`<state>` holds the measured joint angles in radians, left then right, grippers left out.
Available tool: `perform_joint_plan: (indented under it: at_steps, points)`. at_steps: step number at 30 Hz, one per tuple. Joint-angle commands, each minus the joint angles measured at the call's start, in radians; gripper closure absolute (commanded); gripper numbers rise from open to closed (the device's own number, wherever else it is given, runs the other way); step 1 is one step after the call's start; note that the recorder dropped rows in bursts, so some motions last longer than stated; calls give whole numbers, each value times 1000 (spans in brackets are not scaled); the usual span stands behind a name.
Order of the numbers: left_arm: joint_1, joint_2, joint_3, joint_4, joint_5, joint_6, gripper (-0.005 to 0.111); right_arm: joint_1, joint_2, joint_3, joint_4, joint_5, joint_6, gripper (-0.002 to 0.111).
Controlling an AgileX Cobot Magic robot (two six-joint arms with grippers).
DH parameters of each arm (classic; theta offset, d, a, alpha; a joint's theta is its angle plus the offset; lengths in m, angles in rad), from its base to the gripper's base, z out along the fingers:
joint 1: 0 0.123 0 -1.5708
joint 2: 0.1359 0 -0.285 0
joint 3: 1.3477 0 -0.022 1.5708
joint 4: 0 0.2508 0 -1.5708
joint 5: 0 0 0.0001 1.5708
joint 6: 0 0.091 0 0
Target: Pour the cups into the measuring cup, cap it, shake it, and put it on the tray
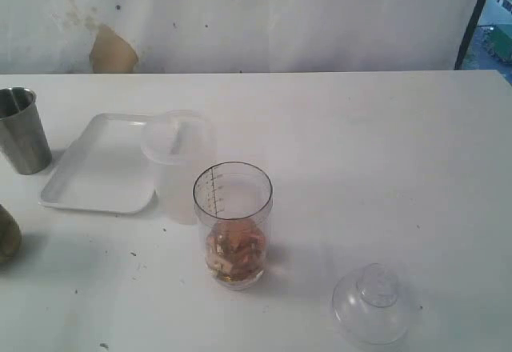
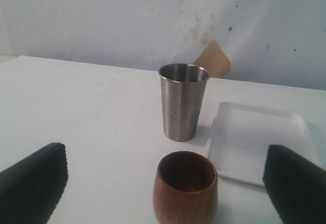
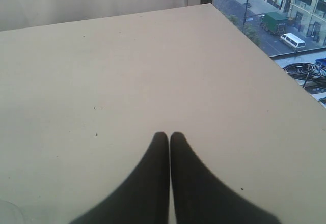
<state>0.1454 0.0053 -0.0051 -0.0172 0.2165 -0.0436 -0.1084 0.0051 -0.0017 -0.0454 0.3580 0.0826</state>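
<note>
1. Exterior view: the measuring cup [image 1: 233, 224] stands upright near the middle of the tabletop [image 1: 384, 152], uncapped, with brownish pieces in its bottom. The cap [image 1: 374, 304] lies apart from it on the right, knob up. The tray [image 1: 104, 172] lies to the left, with a frosted tub [image 1: 178, 140] at its right edge. The steel tumbler [image 1: 22, 130] stands upright at the far left, and the brown cup [image 1: 8, 236] is cut off by the left edge. Neither arm shows here.
2. Left wrist view: the left end effector [image 2: 165, 173] is spread wide, its dark fingers [image 2: 35, 178] well clear on either side of the brown cup, which stands upright between them, untouched. The steel tumbler stands beyond it, just beside the tray.
3. Right wrist view: the right end effector [image 3: 169, 138] has its fingers pressed together, holding nothing, over bare tabletop.
</note>
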Motion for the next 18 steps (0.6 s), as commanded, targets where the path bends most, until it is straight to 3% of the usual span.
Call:
perform_joint_plan:
  at_steps: [1,5,7,9,13,18]
  points:
    - [-7,-5,5,-11,-13,68,2,-4,-5,2,-3,-7,0,107]
    - [-7,-5,5,-11,-12,101,6,-4,-5,2,-3,-7,0,107]
    - [-7,-5,5,-11,-10,128,19,-4,-5,2,-3,-7,0,107]
    - [-7,-5,5,-11,-6,162,44,-4,-5,2,-3,-7,0,107]
    - [-7,-5,5,-11,-6,177,106,-4,-5,2,-3,-7,0,107]
    - [-7,-5,5,-8,-6,177,106,-4,-5,2,-3,-7,0,107]
